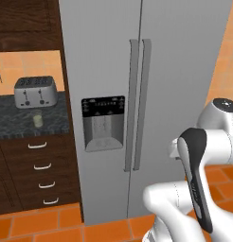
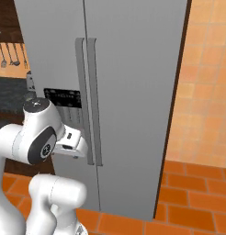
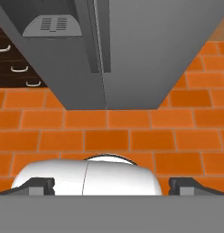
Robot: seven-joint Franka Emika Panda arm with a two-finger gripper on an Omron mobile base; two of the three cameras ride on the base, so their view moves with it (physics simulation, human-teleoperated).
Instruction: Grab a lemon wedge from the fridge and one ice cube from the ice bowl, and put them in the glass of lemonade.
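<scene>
The fridge (image 1: 137,94) fills the middle of the left base view with both doors closed, the glass of lemonade (image 1: 38,119) stands at the left on the dark table (image 1: 14,120) before the toaster (image 1: 35,91), and in the hand view the fingers (image 3: 112,185) stand released, wide apart over orange floor tiles (image 3: 132,132).

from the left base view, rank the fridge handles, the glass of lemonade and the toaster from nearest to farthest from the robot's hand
The gripper hangs open, low in front of the fridge.
1. Fridge handles: straight ahead at the door seam, nearest.
2. Glass of lemonade: off to the left, near the counter's front edge.
3. Toaster: left too, just behind the glass, farthest.
</scene>
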